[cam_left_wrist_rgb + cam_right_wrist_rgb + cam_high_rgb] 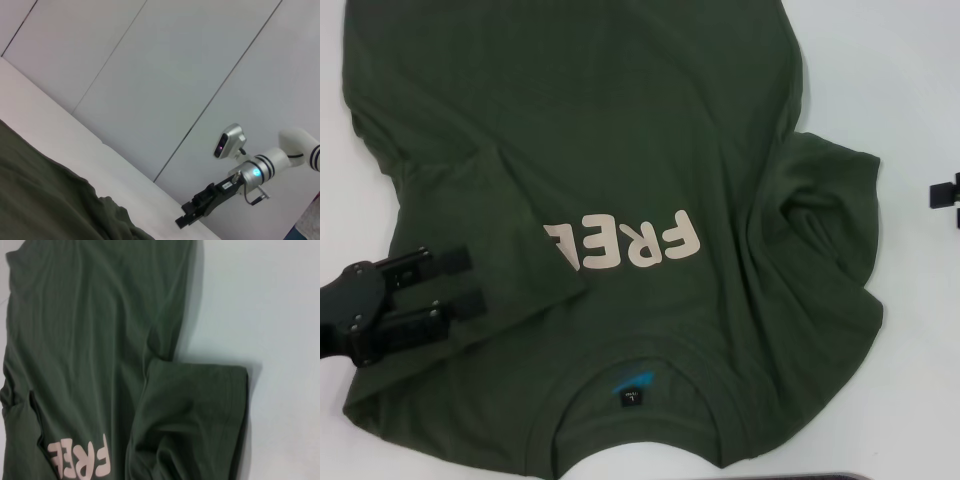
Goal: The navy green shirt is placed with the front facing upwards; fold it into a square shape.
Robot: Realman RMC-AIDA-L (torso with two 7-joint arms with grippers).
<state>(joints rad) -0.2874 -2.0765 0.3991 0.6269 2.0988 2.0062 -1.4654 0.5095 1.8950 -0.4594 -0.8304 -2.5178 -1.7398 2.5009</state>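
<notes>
Shirt [620,190] lies front-up on the worktop [910,90], left side already flapped over the lettering. My left gripper [470,282] hovers over that flap, jaws open and empty. Right gripper [945,193] moving off-cloth, can't tell its jaws. Bunched right sleeve could fold in crooked.

The navy green shirt [620,150] is looking like soft matt cotton, creasing loosely; its cream lettering [625,240] is looking smooth; the white table [900,100] is appearing smooth, faintly glossy.
</notes>
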